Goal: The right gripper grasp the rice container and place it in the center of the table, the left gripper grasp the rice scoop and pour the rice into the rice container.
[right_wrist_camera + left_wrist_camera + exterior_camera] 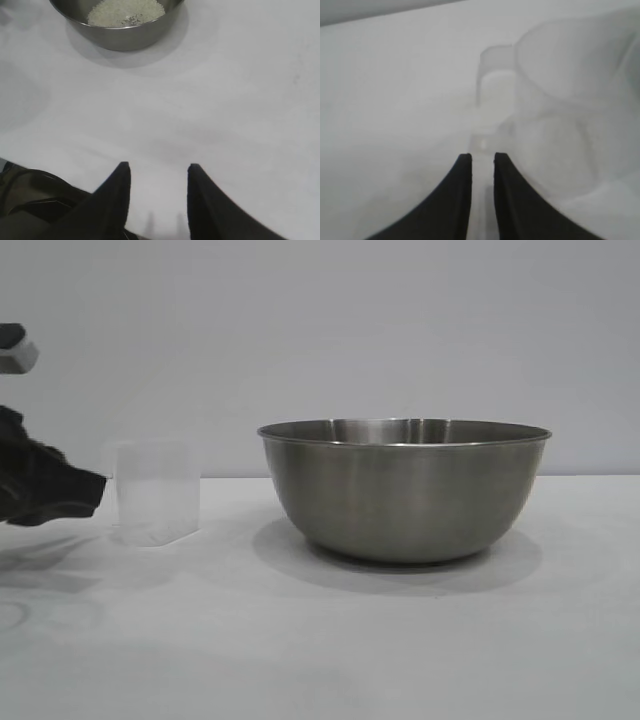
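Rice (126, 12) lies in a shallow cream heap on the floor of the rice container (404, 490), the big brushed-steel bowl that stands upright on the white table (320, 640), somewhat toward the right of the exterior view and well short of the tabletop's front edge. Its rim is level and nothing touches it.

Beside the bowl, apart from it toward the tabletop's left edge, stands the rice scoop (156, 490), the small clear plastic measuring cup, upright on its base; whether any grains are in it cannot be told.

Just beside the scoop, on its outer side, is the left gripper (479, 159), a black claw at the left border of the exterior view. In the left wrist view its two pointed fingers stand a narrow slit apart with only bare table between the tips; the scoop's side handle (492, 75) rises a little way ahead of them, not clasped.

Well apart from the bowl, the right gripper (156, 171) hangs over bare tabletop, fingers spread and holding nothing, the container ahead of it at the far side of the right wrist view.
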`<state>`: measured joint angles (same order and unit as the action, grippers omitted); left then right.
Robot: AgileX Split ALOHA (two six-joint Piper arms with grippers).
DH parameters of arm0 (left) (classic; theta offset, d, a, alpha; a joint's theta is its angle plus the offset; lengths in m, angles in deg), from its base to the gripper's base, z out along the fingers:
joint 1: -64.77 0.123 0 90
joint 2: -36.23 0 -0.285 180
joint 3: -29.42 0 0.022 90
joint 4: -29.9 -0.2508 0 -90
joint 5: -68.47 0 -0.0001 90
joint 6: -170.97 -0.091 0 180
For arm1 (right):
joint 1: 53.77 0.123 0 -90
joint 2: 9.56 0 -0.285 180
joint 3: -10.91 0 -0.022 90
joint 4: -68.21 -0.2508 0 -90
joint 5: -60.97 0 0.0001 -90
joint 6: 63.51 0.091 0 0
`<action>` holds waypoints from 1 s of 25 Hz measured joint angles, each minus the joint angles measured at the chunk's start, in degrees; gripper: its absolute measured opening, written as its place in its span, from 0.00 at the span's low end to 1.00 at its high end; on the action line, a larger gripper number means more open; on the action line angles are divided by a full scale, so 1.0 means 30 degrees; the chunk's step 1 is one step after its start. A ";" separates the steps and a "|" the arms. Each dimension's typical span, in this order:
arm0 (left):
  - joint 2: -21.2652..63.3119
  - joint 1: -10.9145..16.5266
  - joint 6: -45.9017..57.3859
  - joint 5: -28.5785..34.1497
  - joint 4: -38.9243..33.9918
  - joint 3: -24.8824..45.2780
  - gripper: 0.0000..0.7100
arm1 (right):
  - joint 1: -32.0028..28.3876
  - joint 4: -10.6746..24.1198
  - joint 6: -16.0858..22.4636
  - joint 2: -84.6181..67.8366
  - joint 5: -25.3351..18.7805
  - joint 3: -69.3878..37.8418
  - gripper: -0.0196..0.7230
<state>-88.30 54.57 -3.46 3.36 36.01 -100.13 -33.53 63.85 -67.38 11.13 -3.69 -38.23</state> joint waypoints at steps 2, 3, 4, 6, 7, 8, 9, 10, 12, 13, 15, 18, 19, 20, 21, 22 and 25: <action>0.0337 0.1272 0.0299 0.0000 -0.1029 0.0000 0.13 | 0.0000 0.0000 0.0000 0.0000 0.0000 0.0000 0.33; 0.0479 0.1861 0.0555 0.0000 -0.1903 0.0000 0.13 | 0.0000 0.0000 0.0000 0.0000 0.0000 0.0000 0.33; 0.0486 0.2512 0.0834 -0.0039 -0.2789 0.0000 0.13 | 0.0000 0.0000 0.0000 0.0000 0.0000 0.0000 0.33; 0.0518 0.3463 0.0961 -0.0039 -0.3946 0.0000 0.13 | 0.0000 0.0000 0.0000 0.0000 0.0000 0.0000 0.33; 0.0602 0.3660 0.0961 0.0000 -0.4131 0.0000 0.13 | 0.0000 0.0000 0.0000 0.0000 0.0000 0.0000 0.33; 0.0855 0.3767 0.0961 0.0000 -0.4129 0.0017 0.13 | 0.0000 0.0000 0.0000 0.0000 0.0000 0.0000 0.33; 0.1167 0.3773 0.0994 0.0000 -0.4226 0.0017 0.13 | 0.0000 0.0000 0.0000 0.0000 0.0000 0.0000 0.33; 0.1585 0.3773 0.0994 0.0000 -0.4313 0.0017 0.13 | 0.0000 0.0000 0.0000 0.0000 0.0000 0.0000 0.33; 0.2793 0.3773 0.0909 0.0498 -0.4393 0.0017 0.13 | 0.0000 0.0000 0.0000 0.0000 0.0000 0.0000 0.33; 0.3752 0.3805 0.0684 0.1229 -0.4393 0.0048 0.13 | 0.0000 0.0000 0.0000 0.0000 0.0000 0.0000 0.33; 0.6102 0.3805 -0.0034 0.3398 -0.4442 0.0093 0.13 | 0.0000 0.0000 0.0000 0.0000 0.0000 0.0000 0.33; 1.0845 0.3805 -0.0456 0.7528 -0.4503 0.0093 0.13 | 0.0000 0.0000 0.0000 0.0000 0.0000 0.0000 0.33; 1.2674 0.3805 -0.0301 0.9361 -0.4583 0.0093 0.13 | 0.0000 0.0000 0.0000 0.0000 0.0000 0.0000 0.33; 1.4509 0.3805 -0.0123 1.1004 -0.4805 0.0093 0.13 | 0.0000 0.0000 0.0000 0.0000 0.0000 0.0000 0.33; 1.6025 0.3805 0.0101 1.3055 -0.5250 0.0132 0.13 | 0.0000 0.0000 0.0000 0.0000 0.0000 0.0000 0.33; 1.7783 0.3805 0.0287 1.5115 -0.5775 0.0132 0.13 | 0.0000 0.0000 0.0000 0.0000 0.0000 0.0000 0.33; 2.2384 0.3805 0.0545 2.0165 -0.6678 0.0247 0.13 | 0.0000 0.0000 0.0000 0.0000 0.0000 0.0000 0.33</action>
<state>-21.15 65.98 -1.82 63.86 15.97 -99.39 -33.53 63.85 -67.38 11.13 -3.69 -38.23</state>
